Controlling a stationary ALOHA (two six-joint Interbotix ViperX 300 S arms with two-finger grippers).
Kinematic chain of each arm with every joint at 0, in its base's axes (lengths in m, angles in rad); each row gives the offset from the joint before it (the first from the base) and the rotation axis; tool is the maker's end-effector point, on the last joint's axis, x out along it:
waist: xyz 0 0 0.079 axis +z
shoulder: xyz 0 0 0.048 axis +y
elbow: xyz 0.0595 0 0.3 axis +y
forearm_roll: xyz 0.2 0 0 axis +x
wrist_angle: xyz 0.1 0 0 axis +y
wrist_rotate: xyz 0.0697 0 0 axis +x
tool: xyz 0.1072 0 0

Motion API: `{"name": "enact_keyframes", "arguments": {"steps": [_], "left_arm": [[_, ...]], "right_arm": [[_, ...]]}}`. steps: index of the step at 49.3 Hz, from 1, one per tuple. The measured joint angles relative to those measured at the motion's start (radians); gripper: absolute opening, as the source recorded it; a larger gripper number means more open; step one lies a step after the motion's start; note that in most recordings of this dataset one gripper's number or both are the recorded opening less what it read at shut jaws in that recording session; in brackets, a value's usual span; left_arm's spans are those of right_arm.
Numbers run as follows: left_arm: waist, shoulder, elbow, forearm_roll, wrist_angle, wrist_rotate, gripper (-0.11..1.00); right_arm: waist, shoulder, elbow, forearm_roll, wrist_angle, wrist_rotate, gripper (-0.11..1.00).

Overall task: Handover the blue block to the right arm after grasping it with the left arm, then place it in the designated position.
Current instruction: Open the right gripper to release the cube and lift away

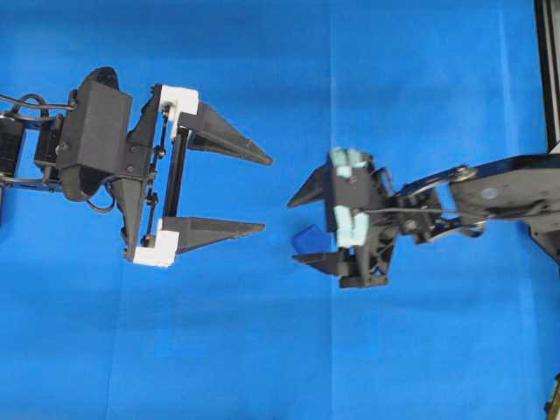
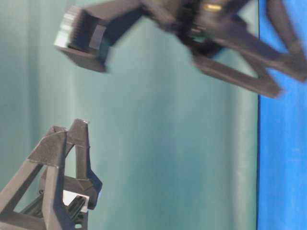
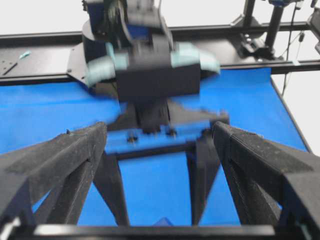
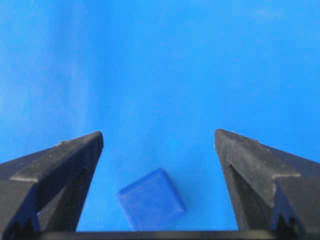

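The blue block (image 4: 151,198) is a small dark-blue cube, turned askew on the blue cloth. It shows between the two black fingers of my right gripper (image 4: 159,134), which stands open, and it touches neither finger. From overhead the block (image 1: 306,239) sits just inside the right gripper (image 1: 293,231), near its lower finger. My left gripper (image 1: 266,194), on white brackets, is open and holds nothing, pointing at the right arm (image 3: 150,75) a short way off. Only a corner of the block (image 3: 162,221) peeks up in the left wrist view, under the open left gripper (image 3: 159,129).
Blue cloth (image 1: 262,350) covers the table all round both arms. A black frame rail (image 1: 549,70) runs beyond the cloth's far edge in the left wrist view. In the table-level view a blurred black arm (image 2: 216,38) hangs high and black fingers (image 2: 62,158) stand at lower left.
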Motion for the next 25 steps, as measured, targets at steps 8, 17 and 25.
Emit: {"name": "enact_keyframes", "arguments": {"steps": [8, 17, 25], "left_arm": [[0.0, 0.0, -0.002, 0.0, 0.0, 0.0, 0.91], [0.0, -0.002, 0.0, 0.0, 0.0, 0.0, 0.91], [0.0, 0.0, 0.0, 0.0, -0.002, 0.0, 0.91]], "right_arm": [[0.005, -0.101, -0.002, -0.021, 0.08, 0.0, 0.88], [0.008, -0.218, -0.002, -0.028, 0.161, -0.002, 0.88], [0.012, -0.321, 0.0, -0.029, 0.221, -0.002, 0.88]]}}
